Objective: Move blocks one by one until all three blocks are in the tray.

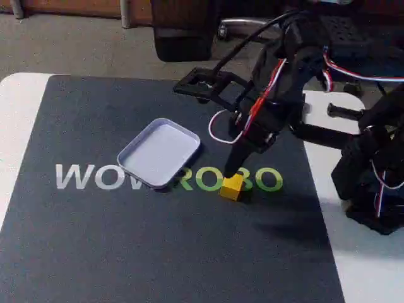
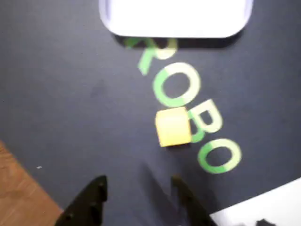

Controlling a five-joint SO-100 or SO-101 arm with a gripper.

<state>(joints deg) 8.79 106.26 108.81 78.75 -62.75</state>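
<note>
Dark mat with WOWROBO lettering on a white table. Yellow cube sits on the green letters, just right of the empty tray in the fixed view. Gripper hovers near the cube, jaws apart, holding nothing.

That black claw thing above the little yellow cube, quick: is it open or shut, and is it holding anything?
End effector: open and empty; the small yellow cube lies on the dark mat ahead of its fingertips, untouched.

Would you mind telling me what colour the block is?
Plain yellow; the block shows best in the wrist view.
</note>
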